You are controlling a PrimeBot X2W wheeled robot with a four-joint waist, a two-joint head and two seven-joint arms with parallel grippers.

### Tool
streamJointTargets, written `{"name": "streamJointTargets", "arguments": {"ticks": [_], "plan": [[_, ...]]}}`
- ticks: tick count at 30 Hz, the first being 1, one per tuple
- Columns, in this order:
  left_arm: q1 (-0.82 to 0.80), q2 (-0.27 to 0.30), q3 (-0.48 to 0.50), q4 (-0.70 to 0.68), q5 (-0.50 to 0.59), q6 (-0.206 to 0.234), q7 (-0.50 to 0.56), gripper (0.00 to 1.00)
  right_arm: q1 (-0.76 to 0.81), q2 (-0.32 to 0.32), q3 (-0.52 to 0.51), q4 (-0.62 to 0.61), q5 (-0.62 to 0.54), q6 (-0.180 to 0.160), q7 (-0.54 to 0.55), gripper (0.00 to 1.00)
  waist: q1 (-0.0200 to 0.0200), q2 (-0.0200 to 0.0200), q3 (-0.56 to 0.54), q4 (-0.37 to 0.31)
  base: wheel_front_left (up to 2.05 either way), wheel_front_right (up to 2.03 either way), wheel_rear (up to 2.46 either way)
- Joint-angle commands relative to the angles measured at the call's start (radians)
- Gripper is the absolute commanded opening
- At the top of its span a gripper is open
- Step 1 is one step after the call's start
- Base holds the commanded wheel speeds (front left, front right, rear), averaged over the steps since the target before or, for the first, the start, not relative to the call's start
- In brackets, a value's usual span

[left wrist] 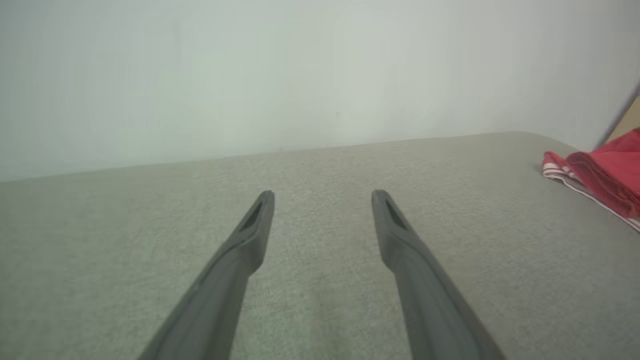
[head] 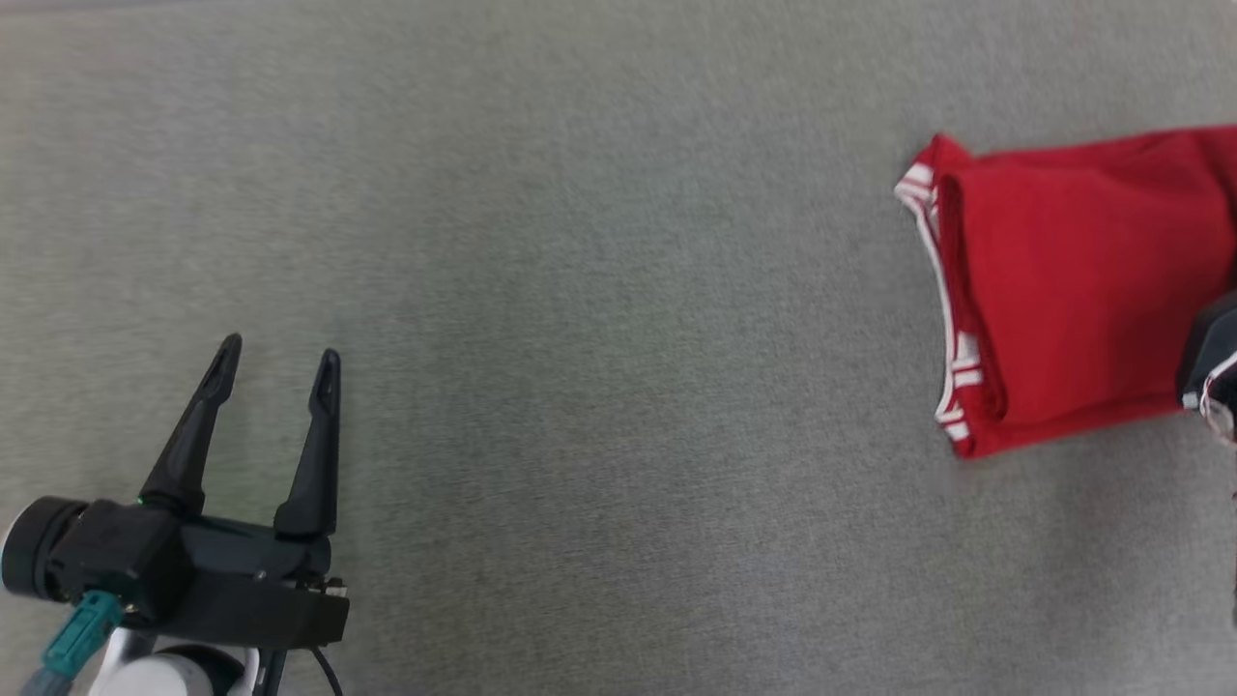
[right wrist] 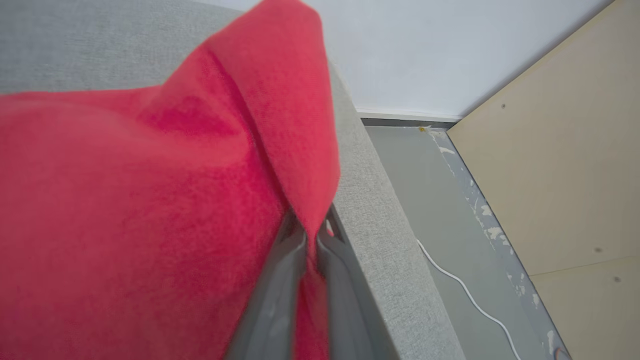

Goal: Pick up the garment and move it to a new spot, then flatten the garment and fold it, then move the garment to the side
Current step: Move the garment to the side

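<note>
A folded red garment (head: 1073, 290) with white-striped trim lies at the far right of a grey fabric-covered tabletop (head: 580, 290), running off the right edge of the head view. Its trimmed end faces the robot's left. What shows of it lies lengthwise across the view, left to right, though its full length is cut off.

The right gripper (right wrist: 311, 235) is at the garment's right side, close to the tabletop's edge. Its two dark fingers are clenched together on a raised fold of the red cloth, which peaks above the fingertips. Below that edge are the floor (right wrist: 430, 200) and a white cable (right wrist: 465, 290).

The left gripper (head: 280, 353) hovers at the lower left, well apart from the garment, fingers spread wide and grasping nothing. The garment lies far to its right.

The right arm is the nearer one, so moving the garment aside looks like its job.
</note>
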Motion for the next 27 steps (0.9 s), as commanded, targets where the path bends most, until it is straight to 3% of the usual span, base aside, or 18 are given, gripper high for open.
{"name": "streamJointTargets", "arguments": {"ticks": [1,14,15,16,17,18,23,27], "plan": [[-0.021,0.011,-0.006,-0.021,0.016,-0.003,0.012,1.0,-0.036,-0.005,-0.002,0.014,-0.022,-0.003,-0.024,0.0,-0.0002,-0.0002,0.113,-0.096,0.0,0.0,0.0],[-0.046,0.032,-0.02,-0.103,0.015,0.001,0.05,1.0,-0.209,-0.024,-0.031,0.063,-0.193,-0.003,-0.154,0.0,-0.0002,-0.0002,0.181,-0.129,0.0,0.0,0.0],[-0.05,0.033,-0.02,-0.103,0.015,0.002,0.048,1.0,-0.216,-0.023,-0.032,0.071,-0.197,-0.003,-0.161,0.05,-0.0002,-0.0002,0.183,-0.126,0.0,0.0,0.0],[-0.052,0.034,-0.022,-0.102,0.014,0.001,0.046,1.0,-0.219,-0.025,-0.036,0.083,-0.205,-0.003,-0.168,0.22,-0.0002,-0.0002,0.182,-0.122,0.0,0.0,0.0],[-0.054,0.034,-0.024,-0.099,0.014,0.0,0.044,1.0,-0.226,-0.025,-0.037,0.096,-0.205,-0.003,-0.178,0.71,-0.0002,-0.0002,0.181,-0.118,0.0,0.0,0.0],[-0.056,0.033,-0.027,-0.095,0.014,0.0,0.04,1.0,-0.231,-0.033,-0.044,0.104,-0.212,-0.003,-0.196,1.0,-0.0002,-0.0002,0.178,-0.112,0.0,0.0,0.0],[-0.048,0.017,-0.035,-0.069,0.009,0.008,0.005,1.0,-0.233,-0.048,-0.074,0.174,-0.201,-0.003,-0.311,1.0,-0.0002,-0.0002,0.14,-0.075,0.0,0.0,0.0],[-0.028,-0.002,-0.038,-0.026,-0.001,0.015,-0.035,1.0,-0.19,-0.023,-0.083,0.215,-0.17,-0.003,-0.411,1.0,-0.0002,-0.0002,0.07,-0.032,0.0,0.0,0.0]]}}
